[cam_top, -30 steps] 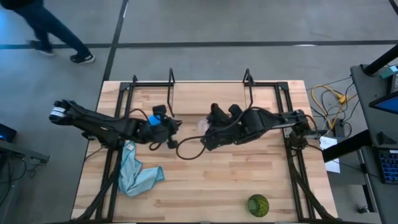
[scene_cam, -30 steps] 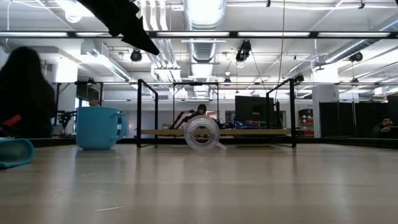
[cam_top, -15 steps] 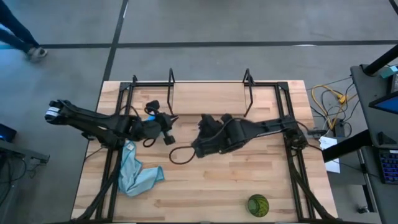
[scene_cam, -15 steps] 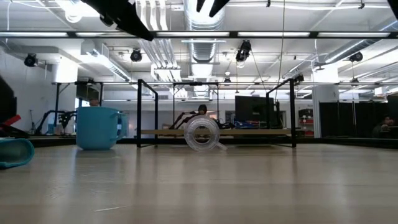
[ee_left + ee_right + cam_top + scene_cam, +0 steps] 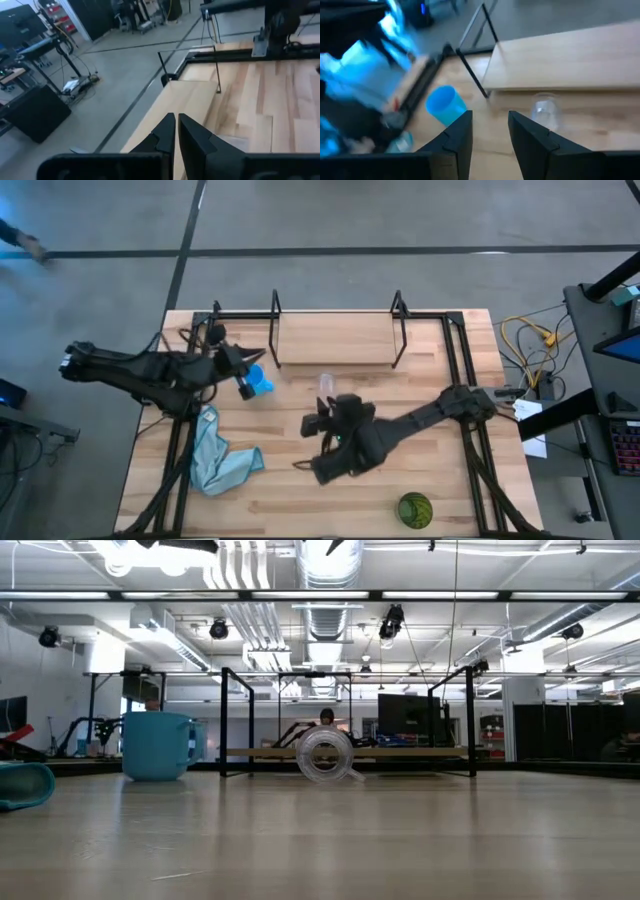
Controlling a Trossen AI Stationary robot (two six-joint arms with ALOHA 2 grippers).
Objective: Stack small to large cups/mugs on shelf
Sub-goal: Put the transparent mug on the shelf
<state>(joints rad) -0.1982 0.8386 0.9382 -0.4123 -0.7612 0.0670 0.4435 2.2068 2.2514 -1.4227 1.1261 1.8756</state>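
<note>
The bright blue mug (image 5: 256, 382) stands upright on the table, left of the shelf's near edge; it also shows in the low view (image 5: 158, 745) and the right wrist view (image 5: 445, 105). The small clear cup (image 5: 325, 385) lies on its side in front of the shelf (image 5: 335, 340), its round mouth facing the low view (image 5: 325, 754). The dark green patterned cup (image 5: 415, 509) stands near the table's near edge. My left gripper (image 5: 250, 360) is shut and empty, above and far of the mug. My right gripper (image 5: 328, 415) is open and empty, near of the clear cup.
A light blue cloth (image 5: 218, 460) lies crumpled at the table's left, near of the mug. The shelf's black wire end frames (image 5: 275, 315) stand up at both ends of its plank. Cables (image 5: 525, 340) hang off the table's right side.
My left gripper has drawn back from the mug toward the table's left and far edges. My right gripper has moved from beside the clear cup toward the near edge. The mug and the clear cup have stayed where they were.
</note>
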